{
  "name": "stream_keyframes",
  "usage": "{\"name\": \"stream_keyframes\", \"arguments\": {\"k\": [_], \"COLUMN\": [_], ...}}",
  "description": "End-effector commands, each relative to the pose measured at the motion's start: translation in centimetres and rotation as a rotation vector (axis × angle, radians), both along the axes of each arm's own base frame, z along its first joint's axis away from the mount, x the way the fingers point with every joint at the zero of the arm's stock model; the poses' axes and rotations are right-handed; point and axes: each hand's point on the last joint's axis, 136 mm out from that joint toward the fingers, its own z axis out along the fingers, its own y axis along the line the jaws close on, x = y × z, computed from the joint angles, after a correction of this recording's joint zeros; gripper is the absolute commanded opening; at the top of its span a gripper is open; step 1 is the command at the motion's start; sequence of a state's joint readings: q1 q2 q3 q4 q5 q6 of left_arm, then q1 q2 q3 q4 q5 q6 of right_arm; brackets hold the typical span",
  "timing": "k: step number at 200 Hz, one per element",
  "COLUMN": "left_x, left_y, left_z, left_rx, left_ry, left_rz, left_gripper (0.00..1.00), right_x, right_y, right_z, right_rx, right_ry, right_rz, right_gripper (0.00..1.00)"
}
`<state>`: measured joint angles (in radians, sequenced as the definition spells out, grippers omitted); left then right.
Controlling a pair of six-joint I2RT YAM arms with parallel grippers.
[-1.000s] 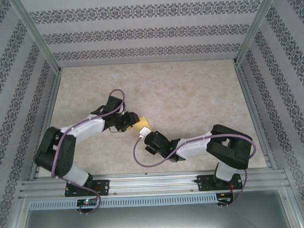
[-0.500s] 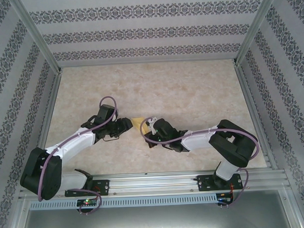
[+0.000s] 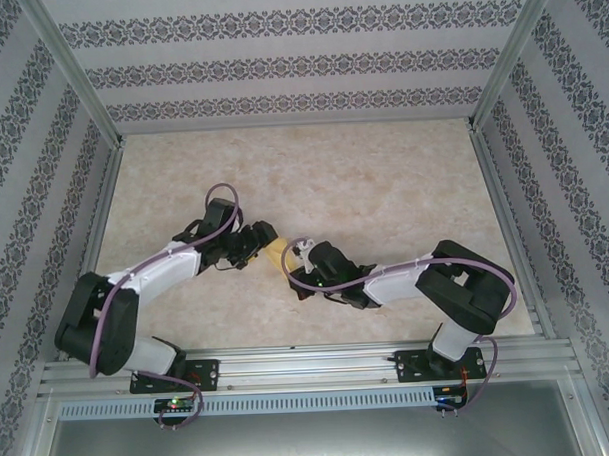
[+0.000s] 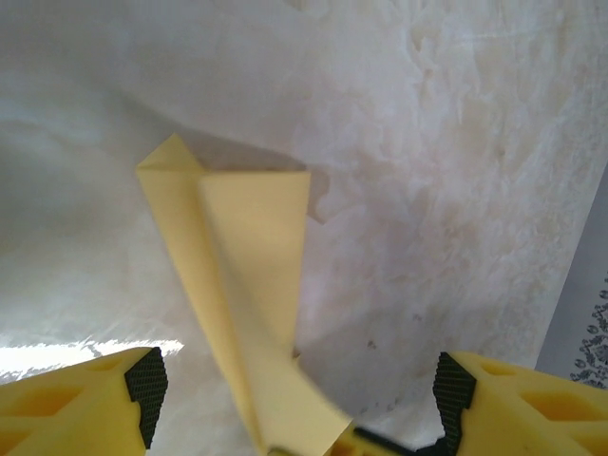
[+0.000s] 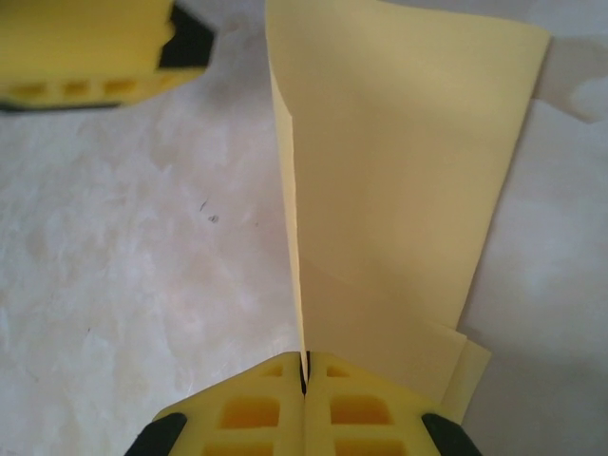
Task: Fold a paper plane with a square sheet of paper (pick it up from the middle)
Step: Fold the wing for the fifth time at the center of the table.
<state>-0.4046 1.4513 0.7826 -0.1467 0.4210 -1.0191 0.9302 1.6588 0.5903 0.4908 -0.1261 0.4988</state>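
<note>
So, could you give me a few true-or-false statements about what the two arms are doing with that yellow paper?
1. The right gripper is pinched shut on the paper plane. True.
2. The left gripper is clamped on the paper as well. False: its jaws stand open, with one finger on either side of the paper and apart from it.
3. The paper is a flat, unfolded square lying on the table. False: it is folded into a narrow tapering shape with a crease and is held by one end.
4. The two grippers face each other near the middle of the table. True.
</note>
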Motion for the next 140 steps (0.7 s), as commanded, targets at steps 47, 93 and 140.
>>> {"name": "stream_keyframes", "arguments": {"k": [47, 93, 140], "left_x": [-1.2, -1.4, -1.9], "left_y": [-0.3, -0.3, 0.1], "left_z": [-3.2, -3.4, -3.7], "left_rx": [0.034, 0.053, 0.072], "left_ry": [0.295, 0.326, 0.352], "left_rz": [0.052, 0.05, 0.046], "left_gripper": [0.62, 0.3, 0.05], "right_x": [-0.1, -0.3, -0.7], "right_y": [0.5, 0.6, 0.2], "right_z": [-0.4, -0.4, -0.2], "right_rx": [-0.112, -0.148, -0.223], "right_ry": [-0.165, -0.217, -0.28], "right_rz": [0.046, 0.064, 0.095], "right_gripper": [0.0, 0.0, 0.09]}}
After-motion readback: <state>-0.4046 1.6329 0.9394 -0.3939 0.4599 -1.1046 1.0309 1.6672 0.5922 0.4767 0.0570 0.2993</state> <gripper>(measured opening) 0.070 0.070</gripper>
